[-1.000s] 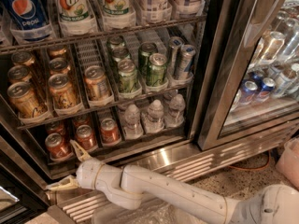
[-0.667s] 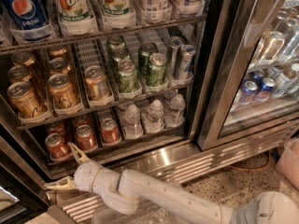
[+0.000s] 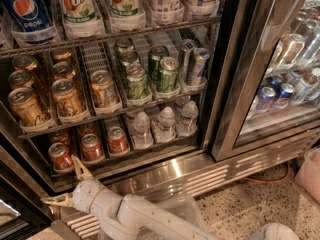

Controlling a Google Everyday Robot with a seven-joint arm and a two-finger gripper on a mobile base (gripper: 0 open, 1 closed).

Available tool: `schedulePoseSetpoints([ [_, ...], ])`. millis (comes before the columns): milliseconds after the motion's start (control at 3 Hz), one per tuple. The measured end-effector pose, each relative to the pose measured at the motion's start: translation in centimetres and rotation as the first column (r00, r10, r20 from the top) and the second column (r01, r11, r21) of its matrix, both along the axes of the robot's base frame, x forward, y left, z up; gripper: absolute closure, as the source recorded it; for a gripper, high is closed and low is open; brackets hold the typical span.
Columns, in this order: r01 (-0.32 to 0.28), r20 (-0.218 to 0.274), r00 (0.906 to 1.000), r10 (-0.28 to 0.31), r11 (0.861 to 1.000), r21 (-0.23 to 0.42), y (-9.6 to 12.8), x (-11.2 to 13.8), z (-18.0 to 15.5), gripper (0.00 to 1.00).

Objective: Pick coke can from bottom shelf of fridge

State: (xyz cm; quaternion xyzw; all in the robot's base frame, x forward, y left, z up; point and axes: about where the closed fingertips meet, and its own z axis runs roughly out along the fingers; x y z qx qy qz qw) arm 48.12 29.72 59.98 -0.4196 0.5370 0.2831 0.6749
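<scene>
Several red coke cans stand in lanes at the left of the bottom shelf [image 3: 150, 155] of the open fridge [image 3: 235, 84]. The front ones are the left can [image 3: 60, 156], the middle can [image 3: 92, 147] and the right can [image 3: 118, 139]. My gripper [image 3: 65, 184] is open, on the end of the white arm [image 3: 130, 214]. It sits just below and in front of the left coke can. One finger [image 3: 80, 167] points up toward the shelf edge and the other finger [image 3: 52, 200] points left. It holds nothing.
Small water bottles [image 3: 165, 124] fill the right of the bottom shelf. Orange-gold cans [image 3: 65, 96] and green cans [image 3: 150, 74] stand on the rack above, large bottles [image 3: 75, 4] higher up. The steel sill [image 3: 200, 174] lies below. A glass door [image 3: 285, 84] stands at right.
The gripper and arm have shifted slightly left and down; the fingers stay spread. The cans have not moved.
</scene>
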Motion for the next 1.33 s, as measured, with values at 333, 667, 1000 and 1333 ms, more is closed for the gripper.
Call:
schedulePoseSetpoints([
  [333, 0.069, 0.011, 0.9976, -0.069, 0.997, -0.030, -0.24, 0.17, 0.07, 0.15],
  [667, 0.105, 0.016, 0.9944, -0.104, 0.993, -0.047, -0.42, 0.33, 0.07, 0.21],
  [1000, 0.115, 0.017, 0.9933, -0.114, 0.992, -0.053, -0.34, 0.51, 0.04, 0.25],
  [1333, 0.128, 0.023, 0.9917, -0.127, 0.991, -0.050, -0.40, 0.79, 0.10, 0.26],
])
